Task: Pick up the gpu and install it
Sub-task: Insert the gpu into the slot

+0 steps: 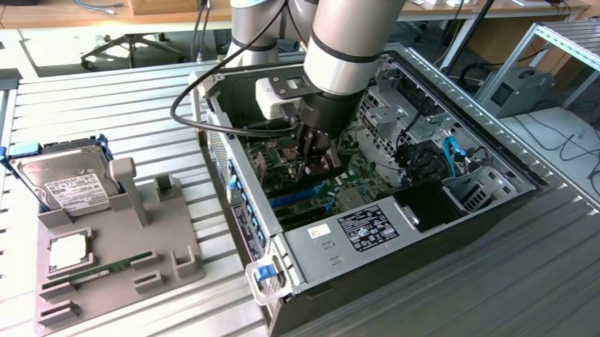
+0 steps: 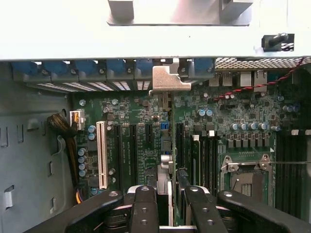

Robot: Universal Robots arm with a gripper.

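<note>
My gripper (image 1: 315,156) is down inside the open PC case (image 1: 375,232), just above the green motherboard (image 1: 281,158). In the wrist view its two black fingers (image 2: 145,208) are shut on the gpu (image 2: 168,160). The card shows edge-on as a thin strip running away from the gripper (image 2: 172,213). Its silver end bracket (image 2: 167,80) lies against the case's rear wall, between the blue slot clips. The card stands over the black expansion slots, some way from the white slot (image 2: 101,154). Whether its edge is in a slot is hidden. The shroud and fan cannot be seen.
A grey holder tray (image 1: 122,246) on the slatted table at the exterior view's left carries a silver hard drive (image 1: 66,186), a square chip (image 1: 67,251) and a green memory stick (image 1: 98,270). Drive cages and cables (image 1: 440,154) crowd the case's far side. The processor socket (image 2: 245,174) lies nearby.
</note>
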